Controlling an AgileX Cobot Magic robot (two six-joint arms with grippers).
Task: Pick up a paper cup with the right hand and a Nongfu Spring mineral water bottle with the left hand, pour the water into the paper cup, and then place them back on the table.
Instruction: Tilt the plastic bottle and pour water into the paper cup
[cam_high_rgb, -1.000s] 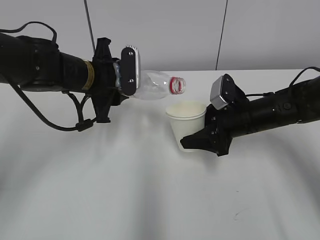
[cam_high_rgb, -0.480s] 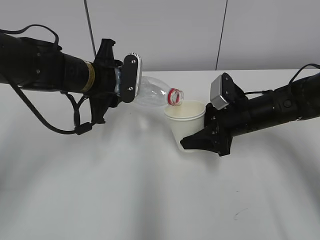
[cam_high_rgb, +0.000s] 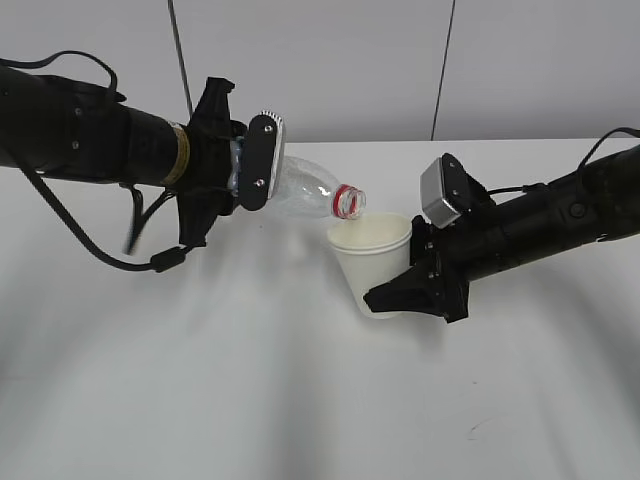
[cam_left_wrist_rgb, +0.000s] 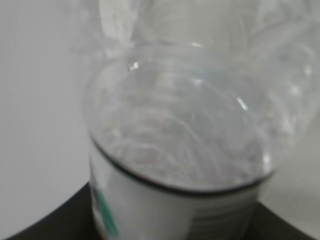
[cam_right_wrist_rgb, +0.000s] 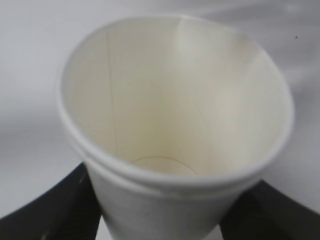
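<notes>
left arm: my left hand (cam_high_rgb: 244, 169) comes in from the worktop's left edge, held up off the surface, yellow sticker and grey block showing
left pincer: my left pincer (cam_high_rgb: 240, 165) clamps the base end of the Nongfu Spring mineral water bottle (cam_high_rgb: 300, 190); black jaws sit on both sides of the label in the left wrist view (cam_left_wrist_rgb: 175, 165)
bottle: lying nearly level in the air, tipped slightly down, red neck ring and open mouth at the near rim of the paper cup (cam_high_rgb: 372, 262), just above it
water: cannot tell any stream or level, wrist view blurred
cup: tilted toward the bottle, raised over the worktop (cam_high_rgb: 250, 400) around its middle toward the back edge; inside looks dry and cream in the right wrist view (cam_right_wrist_rgb: 170, 125)
right pincer: my right pincer (cam_high_rgb: 405, 290) grips the cup's lower wall
right arm: my right hand (cam_high_rgb: 540, 230) comes in from the right edge
</notes>
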